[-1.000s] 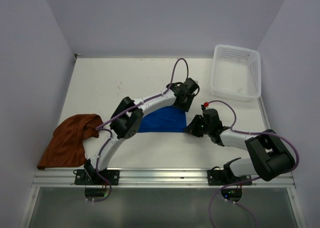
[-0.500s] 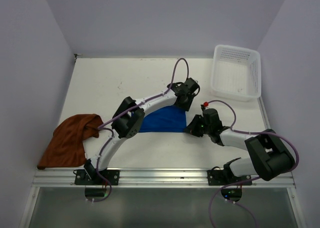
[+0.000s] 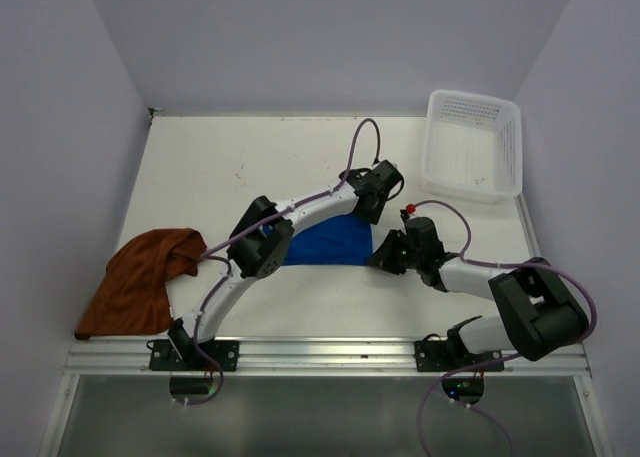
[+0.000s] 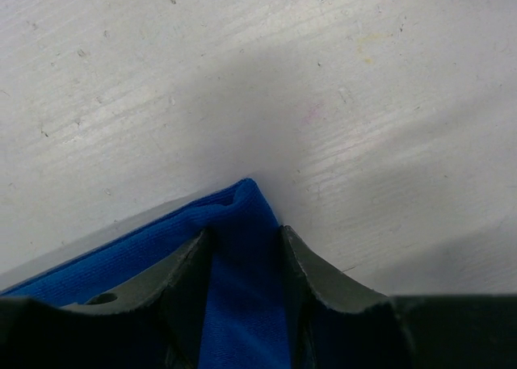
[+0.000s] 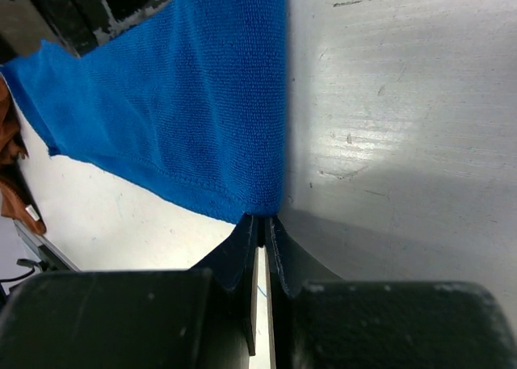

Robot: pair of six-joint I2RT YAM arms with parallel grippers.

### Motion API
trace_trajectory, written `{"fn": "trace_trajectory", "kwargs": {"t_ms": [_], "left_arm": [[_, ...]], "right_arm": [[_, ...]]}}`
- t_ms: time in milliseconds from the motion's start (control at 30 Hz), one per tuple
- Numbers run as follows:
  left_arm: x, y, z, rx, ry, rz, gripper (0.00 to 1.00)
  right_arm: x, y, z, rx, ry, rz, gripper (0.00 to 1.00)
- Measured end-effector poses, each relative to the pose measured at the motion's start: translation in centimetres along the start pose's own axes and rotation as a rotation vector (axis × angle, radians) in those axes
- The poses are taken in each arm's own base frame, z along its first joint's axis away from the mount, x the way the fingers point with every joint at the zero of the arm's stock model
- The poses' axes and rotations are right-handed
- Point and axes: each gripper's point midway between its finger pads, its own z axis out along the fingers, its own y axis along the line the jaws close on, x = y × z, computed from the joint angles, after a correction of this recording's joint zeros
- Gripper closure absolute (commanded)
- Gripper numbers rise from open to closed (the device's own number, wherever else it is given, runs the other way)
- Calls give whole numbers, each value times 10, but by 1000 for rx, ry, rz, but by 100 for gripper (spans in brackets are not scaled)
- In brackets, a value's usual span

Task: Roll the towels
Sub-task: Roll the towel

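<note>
The blue towel (image 3: 325, 242) lies spread flat at mid-table between my two grippers. My left gripper (image 3: 366, 206) is at its far right corner; in the left wrist view (image 4: 244, 238) the jaws are closing on that bunched corner of the blue towel (image 4: 239, 203). My right gripper (image 3: 381, 258) is at the near right corner; in the right wrist view (image 5: 264, 220) the jaws pinch the edge of the blue towel (image 5: 186, 102). The rust-brown towel (image 3: 138, 282) lies crumpled at the table's left edge, away from both grippers.
A white perforated basket (image 3: 472, 147) stands at the far right corner. Walls close in the table on the left, back and right. The metal rail with the arm bases (image 3: 330, 352) runs along the near edge.
My left gripper has shifted slightly toward the near right. My right gripper has barely moved. The brown towel has not moved.
</note>
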Motion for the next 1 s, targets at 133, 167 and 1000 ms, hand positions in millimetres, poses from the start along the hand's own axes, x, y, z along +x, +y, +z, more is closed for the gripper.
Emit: {"fn": "trace_trajectory", "kwargs": {"t_ms": [133, 167, 1000], "left_arm": [[1, 2, 1, -49, -14, 15, 72], [1, 3, 1, -60, -17, 19, 73], [0, -7, -20, 11, -54, -45, 90]], "right_arm": [[1, -2, -3, 11, 1, -14, 100], [0, -3, -4, 19, -2, -23, 100], [5, 3, -31, 138, -34, -282, 96]]}}
